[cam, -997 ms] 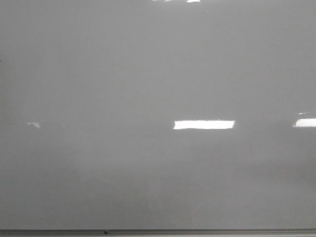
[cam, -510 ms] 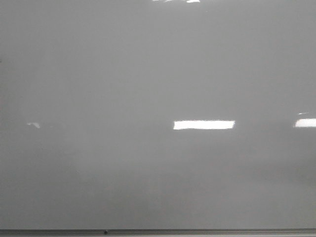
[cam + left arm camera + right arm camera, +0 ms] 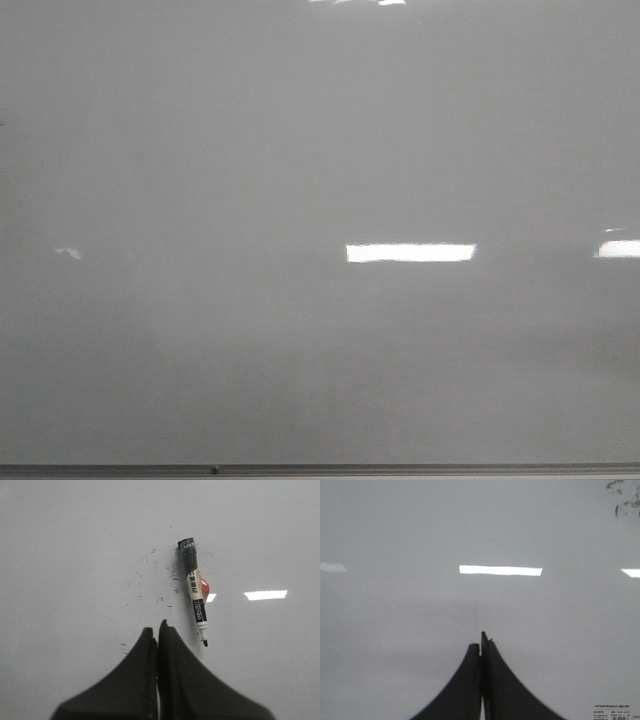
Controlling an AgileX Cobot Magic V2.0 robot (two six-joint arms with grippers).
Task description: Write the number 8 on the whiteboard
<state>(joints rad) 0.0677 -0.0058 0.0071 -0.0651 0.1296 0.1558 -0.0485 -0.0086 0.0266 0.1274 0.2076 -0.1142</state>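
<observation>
The left pincer is clenched on nothing, its fingers pressed flat together, hovering in front of the whiteboard. A marker pen is held on the upright board by a red magnet just beside those fingertips, uncapped, its nib pointing back toward the pincer; likely it waits there to be picked up. Faint black specks dot the surface near it. The right pincer is likewise clenched and empty in front of bare board. In the front view the whiteboard shows only light reflections: no number 8 is drawn yet.
</observation>
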